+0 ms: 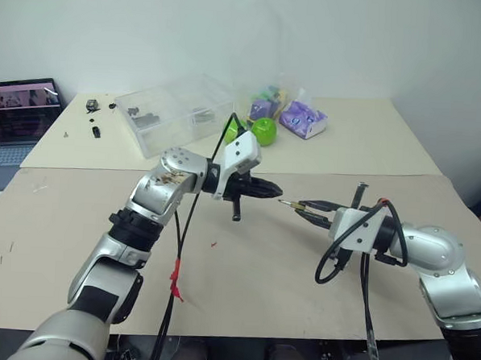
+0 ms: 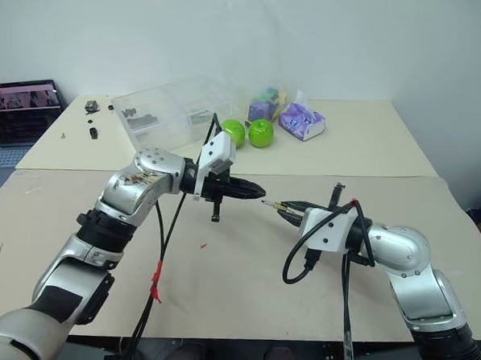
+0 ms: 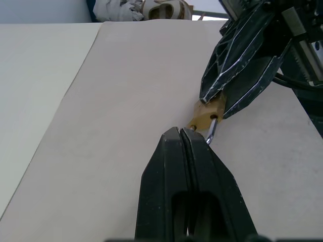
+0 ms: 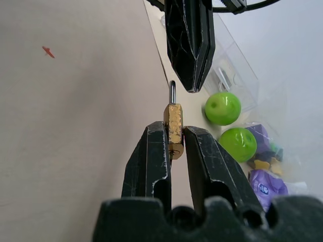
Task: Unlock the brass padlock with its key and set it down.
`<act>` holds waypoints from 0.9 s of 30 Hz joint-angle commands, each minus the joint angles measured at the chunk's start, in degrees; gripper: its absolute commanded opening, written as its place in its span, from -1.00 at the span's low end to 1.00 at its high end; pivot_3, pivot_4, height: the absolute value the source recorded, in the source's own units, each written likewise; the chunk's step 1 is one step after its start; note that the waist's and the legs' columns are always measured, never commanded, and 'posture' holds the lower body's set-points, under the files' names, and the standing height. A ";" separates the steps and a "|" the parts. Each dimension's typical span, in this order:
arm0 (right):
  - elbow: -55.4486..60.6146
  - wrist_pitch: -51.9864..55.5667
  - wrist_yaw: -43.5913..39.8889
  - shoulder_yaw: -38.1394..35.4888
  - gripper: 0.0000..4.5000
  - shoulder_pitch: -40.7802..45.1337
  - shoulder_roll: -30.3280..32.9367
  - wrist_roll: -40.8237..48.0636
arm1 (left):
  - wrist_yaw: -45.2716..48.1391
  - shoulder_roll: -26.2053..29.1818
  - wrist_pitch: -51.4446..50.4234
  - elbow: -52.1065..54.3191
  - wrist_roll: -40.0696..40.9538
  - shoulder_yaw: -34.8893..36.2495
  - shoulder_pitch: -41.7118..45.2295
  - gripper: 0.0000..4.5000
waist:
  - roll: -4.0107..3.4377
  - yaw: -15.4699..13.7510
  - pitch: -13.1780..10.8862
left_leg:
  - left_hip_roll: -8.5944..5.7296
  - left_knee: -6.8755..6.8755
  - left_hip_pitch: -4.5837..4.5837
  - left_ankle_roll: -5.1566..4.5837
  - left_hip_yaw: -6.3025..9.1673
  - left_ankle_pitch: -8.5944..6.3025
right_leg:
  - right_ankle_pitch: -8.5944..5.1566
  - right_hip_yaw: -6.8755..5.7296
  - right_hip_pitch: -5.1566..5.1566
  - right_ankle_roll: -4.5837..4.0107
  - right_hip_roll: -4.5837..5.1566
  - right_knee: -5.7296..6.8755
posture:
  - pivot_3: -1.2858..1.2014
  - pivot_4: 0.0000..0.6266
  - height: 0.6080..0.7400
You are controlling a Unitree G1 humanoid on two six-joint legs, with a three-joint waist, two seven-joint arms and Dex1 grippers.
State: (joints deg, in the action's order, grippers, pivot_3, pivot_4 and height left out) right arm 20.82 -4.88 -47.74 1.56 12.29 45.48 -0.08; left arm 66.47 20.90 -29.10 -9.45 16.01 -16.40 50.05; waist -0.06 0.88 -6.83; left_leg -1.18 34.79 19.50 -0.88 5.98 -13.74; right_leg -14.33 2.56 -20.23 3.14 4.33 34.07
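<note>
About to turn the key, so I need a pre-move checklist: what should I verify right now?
1. Padlock clamped in right gripper: ok.
2. Left gripper shut, tip beside the shackle: ok.
3. Key held in left gripper: cannot tell, no key visible between its fingers.
4. Key seated in padlock: cannot tell.
5. Shackle released: cannot tell, it is seen edge-on.
6. Bare table under both grippers for setting down: ok.

We see the left gripper (image 1: pixel 277 192) mid-frame, its fingers pressed together, pointing toward frame right. The right gripper (image 1: pixel 297 209), just right of centre, points back at it, its fingers clamped on the brass padlock (image 4: pixel 173 128), tips nearly meeting.
</note>
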 commanded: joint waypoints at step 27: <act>0.13 2.99 1.19 -0.18 -0.94 8.18 -2.41 -1.72 | -2.90 -0.91 2.16 -2.04 -3.66 -0.11 2.71 -0.98 | -0.01 0.01 0.01 | 0.00 -0.04 -0.01 0.00 0.01 0.00 | 0.00 -0.01 -0.02 0.00 0.00 0.00 | 0.03 -0.52 1.00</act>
State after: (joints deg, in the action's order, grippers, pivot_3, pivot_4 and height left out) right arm 19.27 -2.02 -47.24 3.42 19.23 42.76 -3.07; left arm 64.05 20.07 -27.77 -12.19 12.65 -17.09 51.39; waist -0.07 0.88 -6.82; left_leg -1.18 34.75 19.49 -0.88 5.99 -13.74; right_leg -14.33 2.55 -20.24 3.14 4.33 34.06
